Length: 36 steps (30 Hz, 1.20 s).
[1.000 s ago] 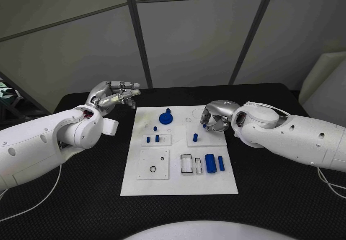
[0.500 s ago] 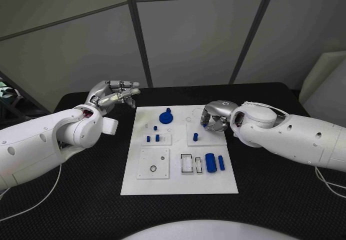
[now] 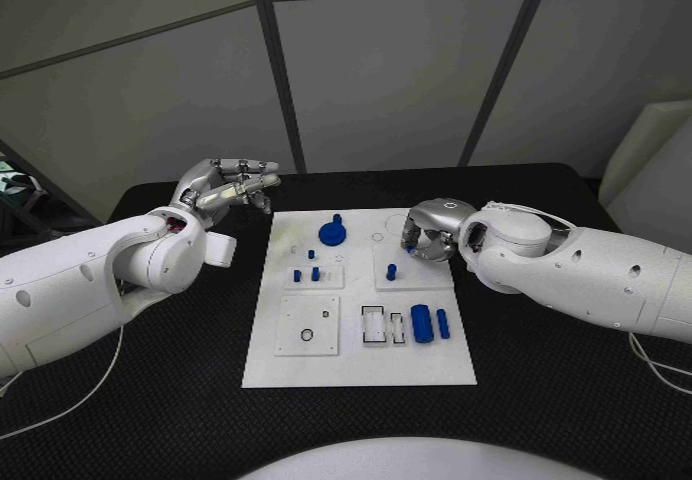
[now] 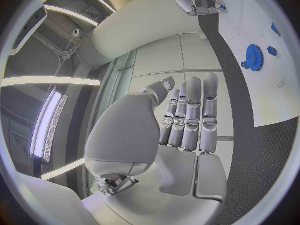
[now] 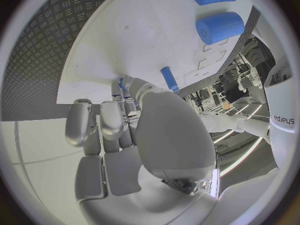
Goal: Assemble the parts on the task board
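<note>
The task board (image 3: 361, 372) is lying in the middle of the black tabletop (image 3: 548, 400), carrying blue parts, among them a gear (image 3: 333, 236) and a thick cylinder (image 3: 421, 324). The right hand (image 3: 428, 236) is curling over the board's far right corner, pinching a small blue part (image 5: 122, 81). The left hand (image 3: 227, 189) is hovering beyond the board's far left corner, fingers extended together, holding nothing.

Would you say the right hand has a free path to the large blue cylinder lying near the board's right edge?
Probably yes: the right hand hovers over the white task board, the large blue cylinder lies uncovered nearer the robot, and nothing stands between them.
</note>
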### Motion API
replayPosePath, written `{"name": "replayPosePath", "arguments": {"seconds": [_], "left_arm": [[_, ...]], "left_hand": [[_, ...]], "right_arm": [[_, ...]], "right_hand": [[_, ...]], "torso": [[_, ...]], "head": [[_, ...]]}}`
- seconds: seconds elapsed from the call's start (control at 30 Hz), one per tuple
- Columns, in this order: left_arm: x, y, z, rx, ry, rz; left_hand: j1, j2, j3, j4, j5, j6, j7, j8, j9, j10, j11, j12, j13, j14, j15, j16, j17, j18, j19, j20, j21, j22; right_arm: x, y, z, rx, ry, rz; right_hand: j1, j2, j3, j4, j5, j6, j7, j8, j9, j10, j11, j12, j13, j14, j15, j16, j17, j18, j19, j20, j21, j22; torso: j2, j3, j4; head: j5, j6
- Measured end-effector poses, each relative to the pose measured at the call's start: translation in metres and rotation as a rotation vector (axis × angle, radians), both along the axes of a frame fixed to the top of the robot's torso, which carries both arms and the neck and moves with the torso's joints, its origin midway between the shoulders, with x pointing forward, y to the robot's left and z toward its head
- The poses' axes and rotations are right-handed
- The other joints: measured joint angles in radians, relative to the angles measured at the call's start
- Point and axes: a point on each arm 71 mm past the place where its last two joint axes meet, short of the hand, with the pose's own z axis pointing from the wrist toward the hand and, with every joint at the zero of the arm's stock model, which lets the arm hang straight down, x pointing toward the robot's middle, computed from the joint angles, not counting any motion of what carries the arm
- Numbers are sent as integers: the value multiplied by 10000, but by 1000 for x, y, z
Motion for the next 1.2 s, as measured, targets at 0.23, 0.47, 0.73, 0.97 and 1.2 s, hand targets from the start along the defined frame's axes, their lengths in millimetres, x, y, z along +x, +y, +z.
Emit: {"name": "replayPosePath", "arguments": {"seconds": [0.23, 0.47, 0.73, 0.97, 1.2], "left_arm": [[0, 0, 0, 5, 14, 17], [0, 1, -1, 58, -5, 70], [0, 0, -1, 118, -46, 65], [0, -1, -1, 145, -67, 67], [0, -3, -1, 139, -85, 40]], "left_hand": [[52, 52, -28, -28, 0, 9, 9, 0, 0, 0, 0, 36, -1, -2, -1, 0, -33, -1, 0, 0, 0, -7], [52, 52, -56, -57, 0, 36, 36, 0, 1, 13, 13, 36, -2, -2, -1, 0, -88, -1, 0, 0, 0, -9], [53, 52, -56, -57, 0, 35, 36, 0, 0, -26, 53, 36, -3, -2, -1, 0, -100, -2, 0, 0, 0, -20], [53, 52, -56, -56, 0, 35, 36, 0, 1, -25, 54, 36, -3, -2, 0, 0, -99, -2, 0, 0, 0, -19], [53, 52, -56, -57, 0, -3, 73, 0, -7, -24, 54, 36, -4, -2, 0, 0, -112, -2, 0, 0, 0, -18]], "right_arm": [[-4, 2, 0, -123, -265, -31], [-8, 3, 3, -47, -642, -25], [-13, 3, 10, 215, -1095, 3], [-22, 8, 17, 579, -1396, 198], [-38, 27, 27, 1239, -1543, 726]], "right_hand": [[-8, 87, 326, -184, -131, 36, 37, -7, 10, 57, 15, -27, 0, 0, 0, 61, 20, 0, 51, 21, 77, 99], [-8, 87, 475, -283, -150, 38, 39, -8, 9, 58, 14, -43, 5, 0, 0, 117, 19, 0, 51, 21, 86, 127], [-7, 86, 551, -328, -154, 38, 40, -10, 8, 56, 15, -81, 15, 0, 1, 159, 25, 1, 51, 21, 153, 157], [-12, 81, 652, -378, -188, 37, 39, -11, 6, 54, 17, -117, 21, 0, 1, 200, 52, 2, 51, 21, 153, 213], [-66, 27, 792, -465, -141, 37, 39, -67, 6, 52, 18, -119, 21, 0, 2, 262, 70, 2, 51, 21, 199, 245]], "torso": [[-4, 4, -4], [-5, 5, -8], [-16, -5, -8], [-16, -5, -7], [-16, -8, -2]], "head": [[10, -17], [12, 6], [4, 43], [4, 75], [63, 96]]}}
